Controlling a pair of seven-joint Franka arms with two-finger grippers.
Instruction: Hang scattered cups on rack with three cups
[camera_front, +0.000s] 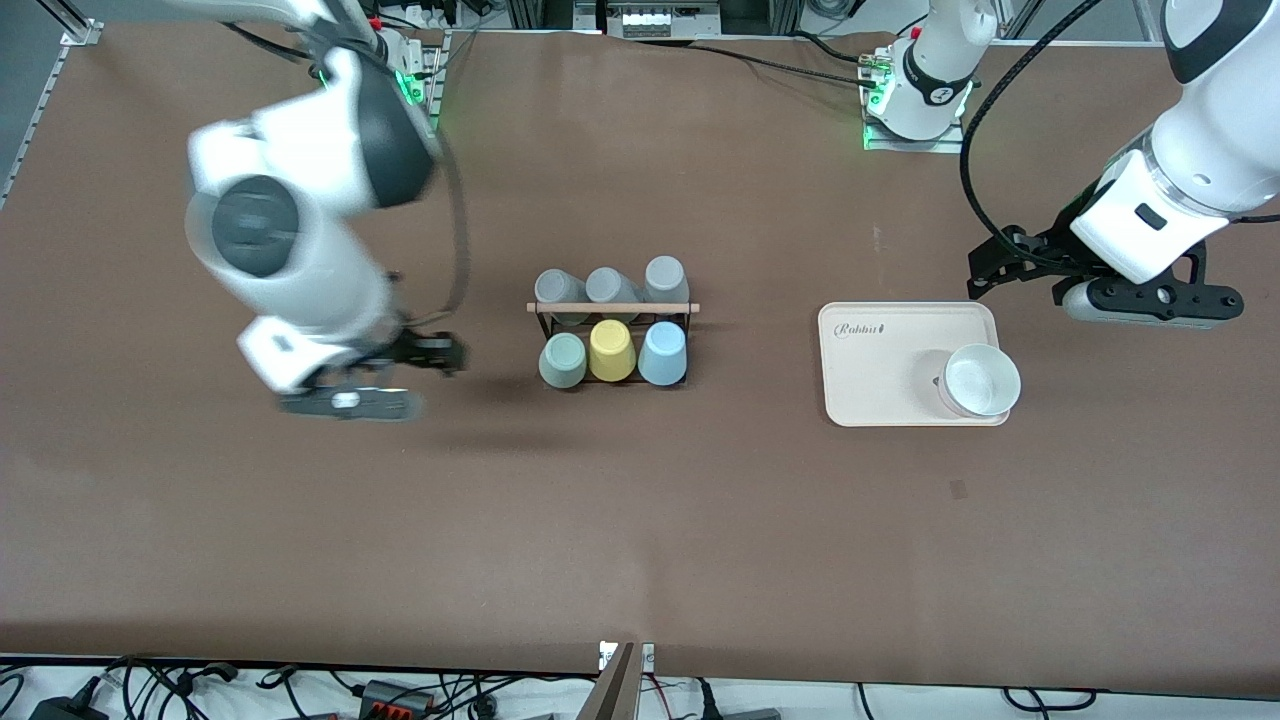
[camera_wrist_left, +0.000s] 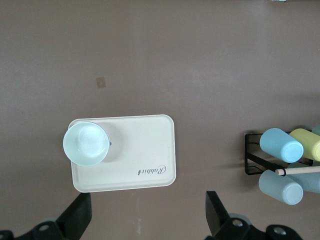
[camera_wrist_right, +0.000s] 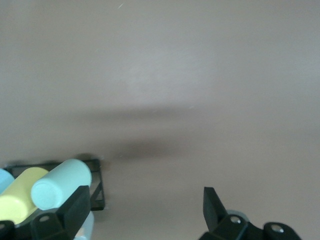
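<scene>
Surface (camera_front: 640, 520): brown, matte, with both arm bases along one edge.
Rack (camera_front: 612, 309): black wire frame with a wooden rod on top, at mid-surface; six cups sit on its pegs in two rows.
Mint cup (camera_front: 563, 360): on the rack's row nearer the front camera, at the end toward the right arm.
Yellow cup (camera_front: 612, 351): middle of that same row, between the mint and blue cups.
Blue cup (camera_front: 663, 354): same row, at the end toward the left arm.
Grey cups (camera_front: 610, 286): three on the rack's row farther from the front camera.
Tray (camera_front: 880, 380): cream, well apart from the rack toward the left arm's end.
Bowl (camera_front: 981, 381): pale, on the tray's corner farthest from the rack.
Left gripper (camera_wrist_left: 147, 212): fingers spread, holding nothing, in the air over the surface just beside the tray.
Right gripper (camera_wrist_right: 145, 207): fingers spread, empty, above bare surface beside the rack's mint-cup end.
</scene>
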